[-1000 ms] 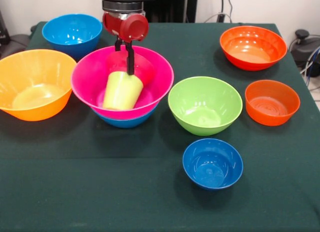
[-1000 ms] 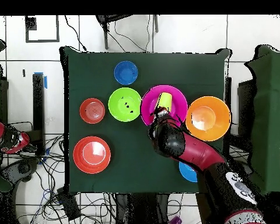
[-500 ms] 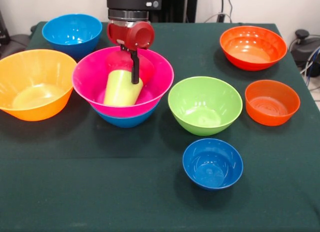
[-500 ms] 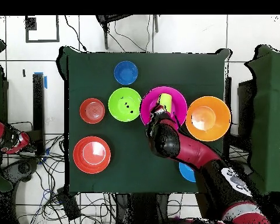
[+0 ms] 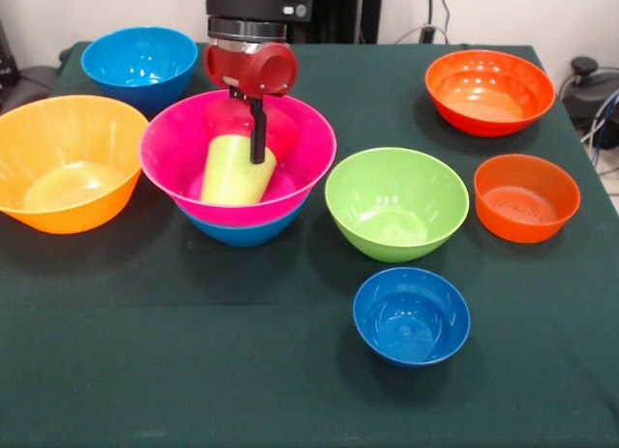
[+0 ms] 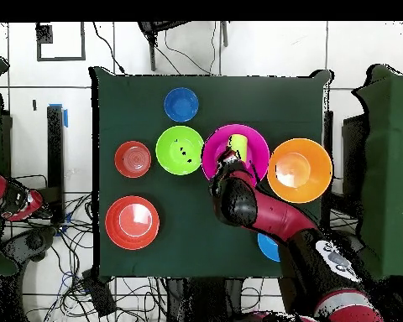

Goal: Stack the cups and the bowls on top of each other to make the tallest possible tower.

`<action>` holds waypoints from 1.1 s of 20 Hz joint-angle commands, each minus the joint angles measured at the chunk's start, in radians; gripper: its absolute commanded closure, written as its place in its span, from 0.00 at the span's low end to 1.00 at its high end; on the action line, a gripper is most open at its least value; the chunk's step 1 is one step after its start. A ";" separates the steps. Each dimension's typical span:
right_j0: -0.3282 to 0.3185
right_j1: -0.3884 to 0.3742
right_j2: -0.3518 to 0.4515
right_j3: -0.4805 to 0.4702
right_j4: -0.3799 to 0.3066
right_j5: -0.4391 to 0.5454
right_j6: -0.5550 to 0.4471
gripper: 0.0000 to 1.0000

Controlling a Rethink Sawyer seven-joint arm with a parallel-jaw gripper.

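The tower is a large pink bowl (image 5: pixel 184 172) nested in a medium blue bowl (image 5: pixel 242 237) at the table's left centre. The lime-green cup (image 5: pixel 230 172) leans inside the pink bowl. My gripper (image 5: pixel 255 156) hangs down from the red wrist straight over the bowl, its tip against the cup's upper right side. It is open and does not hold the cup. From overhead, the arm covers the near side of the pink bowl (image 6: pixel 257 144), and only a strip of the cup (image 6: pixel 238 144) peeks out past the gripper (image 6: pixel 229 161).
Loose bowls surround the stack: a large orange bowl (image 5: pixel 68 163) close on the left, a blue bowl (image 5: pixel 140 61) behind it, a green bowl (image 5: pixel 397 201) right of the stack, a small blue bowl (image 5: pixel 411 314) in front, and two red-orange bowls (image 5: pixel 488 90) (image 5: pixel 527 196) at the right.
The arm shifted slightly right over the pink bowl. The cup now stands a little steeper than a second ago. The other bowls stayed put.
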 commanded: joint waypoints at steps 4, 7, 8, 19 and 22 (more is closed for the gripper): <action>0.086 -0.035 -0.088 -0.117 -0.010 0.000 0.033 0.00; 0.104 -0.049 -0.110 -0.146 -0.013 0.008 0.024 0.00; 0.110 -0.053 -0.118 -0.156 -0.015 0.017 0.019 0.00; 0.104 -0.051 -0.084 -0.277 -0.041 0.158 -0.038 0.00; 0.061 -0.013 0.008 -0.329 -0.055 0.246 -0.081 0.00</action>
